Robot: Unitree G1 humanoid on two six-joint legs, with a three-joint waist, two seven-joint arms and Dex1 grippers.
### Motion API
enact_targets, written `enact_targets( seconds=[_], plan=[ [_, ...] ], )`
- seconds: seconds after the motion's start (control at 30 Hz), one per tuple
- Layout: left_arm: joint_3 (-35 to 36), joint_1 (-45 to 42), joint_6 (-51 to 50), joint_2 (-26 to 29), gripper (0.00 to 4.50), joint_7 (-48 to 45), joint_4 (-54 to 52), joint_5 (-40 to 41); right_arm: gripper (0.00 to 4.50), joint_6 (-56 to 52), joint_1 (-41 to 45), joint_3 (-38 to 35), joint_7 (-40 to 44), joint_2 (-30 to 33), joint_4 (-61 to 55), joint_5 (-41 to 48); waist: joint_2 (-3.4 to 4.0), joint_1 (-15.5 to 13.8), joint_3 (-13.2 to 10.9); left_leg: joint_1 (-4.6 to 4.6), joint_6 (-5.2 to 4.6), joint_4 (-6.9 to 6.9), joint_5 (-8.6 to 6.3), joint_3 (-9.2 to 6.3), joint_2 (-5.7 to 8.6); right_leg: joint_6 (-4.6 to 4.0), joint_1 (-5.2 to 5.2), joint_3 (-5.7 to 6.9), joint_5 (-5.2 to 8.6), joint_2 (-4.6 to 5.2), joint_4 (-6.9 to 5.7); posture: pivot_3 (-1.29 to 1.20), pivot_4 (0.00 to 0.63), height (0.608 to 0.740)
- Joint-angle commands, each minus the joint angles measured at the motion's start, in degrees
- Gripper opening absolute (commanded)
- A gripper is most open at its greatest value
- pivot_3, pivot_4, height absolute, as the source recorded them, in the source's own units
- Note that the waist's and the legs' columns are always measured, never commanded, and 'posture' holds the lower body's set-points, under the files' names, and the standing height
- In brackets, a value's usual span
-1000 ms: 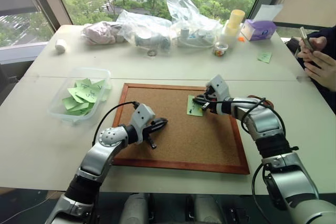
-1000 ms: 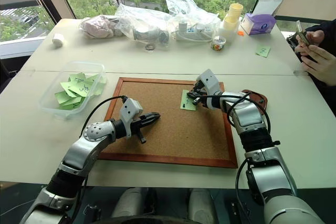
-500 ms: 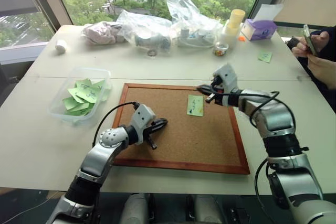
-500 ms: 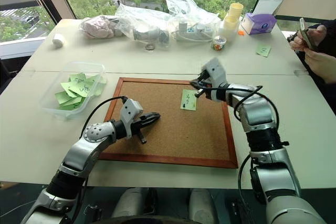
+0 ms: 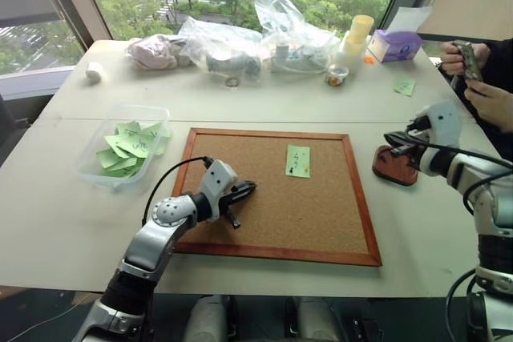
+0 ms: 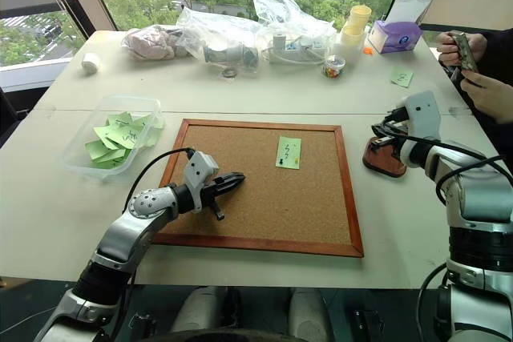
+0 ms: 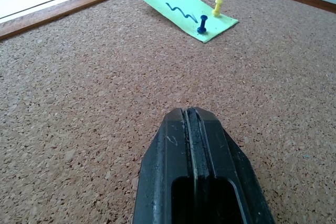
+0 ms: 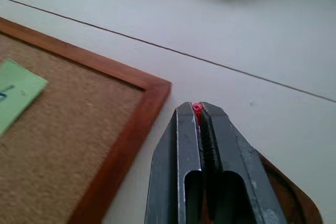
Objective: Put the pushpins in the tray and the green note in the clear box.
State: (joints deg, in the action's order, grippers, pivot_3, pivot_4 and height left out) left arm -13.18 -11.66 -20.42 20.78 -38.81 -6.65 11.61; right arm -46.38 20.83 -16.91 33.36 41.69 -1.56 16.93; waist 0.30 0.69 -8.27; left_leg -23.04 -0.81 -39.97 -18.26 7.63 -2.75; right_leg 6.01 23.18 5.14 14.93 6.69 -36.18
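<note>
Over the tray (image 5: 394, 167), right of the corkboard (image 5: 280, 194), our right fingers (image 8: 197, 116) pinch a red pushpin (image 8: 197, 108); our left fingers (image 7: 194, 145) stay pressed together near the board's green note (image 5: 297, 161), pinned by two pushpins (image 7: 202, 25).

I can read no words, brands or numbers anywhere. There is a dark blue scribble on the green note (image 7: 187, 18), and it spells nothing legible.

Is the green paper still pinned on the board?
Yes. The green note lies on the corkboard with a blue pin and a yellow pin in it.
</note>
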Motion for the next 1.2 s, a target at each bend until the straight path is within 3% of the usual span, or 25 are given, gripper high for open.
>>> enact_targets(
  seconds=[0.03,0.33,0.67,0.77,0.8,1.2],
  plan=[
    [-2.97,1.73,-1.16,0.06,0.0,-0.92,3.5,-1.85,0.08,2.78,-1.09,-1.62,-0.95,0.76,2.86,-0.83,0.09,0.01,0.05,0.0,0.0,0.0,0.0,0.0,0.0,0.0,-0.01,0.0,0.0,0.0,0.0,0.0,0.15,0.74],
    [-2.86,1.26,-0.58,0.17,0.0,-1.16,4.07,-2.31,0.08,6.82,-4.4,-0.48,-0.77,0.15,9.16,-1.33,0.18,-0.11,0.11,0.01,-0.01,0.0,-0.01,-0.01,0.0,0.0,-0.03,-0.01,0.0,0.0,0.01,0.0,0.15,0.74],
    [-3.09,0.89,-0.22,0.05,0.0,-1.27,4.59,-2.89,0.08,6.62,-4.71,-1.27,-0.91,0.17,8.25,0.25,0.18,-0.1,0.12,0.29,-0.07,0.02,-0.04,-0.04,-0.03,-0.01,-0.32,0.0,0.01,0.01,0.06,0.0,0.15,0.74],
    [-3.24,0.83,-0.2,-0.06,0.0,-1.3,4.7,-2.91,0.93,5.96,-4.54,-1.69,-0.97,0.56,7.09,0.86,0.18,-0.09,0.12,0.36,-0.1,0.04,-0.06,-0.04,-0.03,-0.01,-0.4,-0.01,0.01,0.02,0.07,0.0,0.15,0.74],
    [-3.29,0.84,-0.19,-0.09,0.0,-1.31,4.71,-2.91,1.42,5.85,-4.38,-1.76,-1.01,0.84,6.69,0.92,0.19,-0.08,0.12,0.36,-0.12,0.04,-0.07,-0.04,-0.03,-0.01,-0.39,-0.01,0.01,0.04,0.07,0.0,0.15,0.74],
    [-3.63,1.58,0.6,-0.39,0.0,-1.5,5.3,-3.2,1.42,1.55,-1.98,-2.11,2.07,3.37,-2.78,5.47,0.21,-0.12,0.13,0.38,-0.45,0.05,-0.26,-0.04,-0.03,-0.02,-0.4,-0.01,0.01,0.08,0.07,0.0,0.15,0.74]
  ],
)
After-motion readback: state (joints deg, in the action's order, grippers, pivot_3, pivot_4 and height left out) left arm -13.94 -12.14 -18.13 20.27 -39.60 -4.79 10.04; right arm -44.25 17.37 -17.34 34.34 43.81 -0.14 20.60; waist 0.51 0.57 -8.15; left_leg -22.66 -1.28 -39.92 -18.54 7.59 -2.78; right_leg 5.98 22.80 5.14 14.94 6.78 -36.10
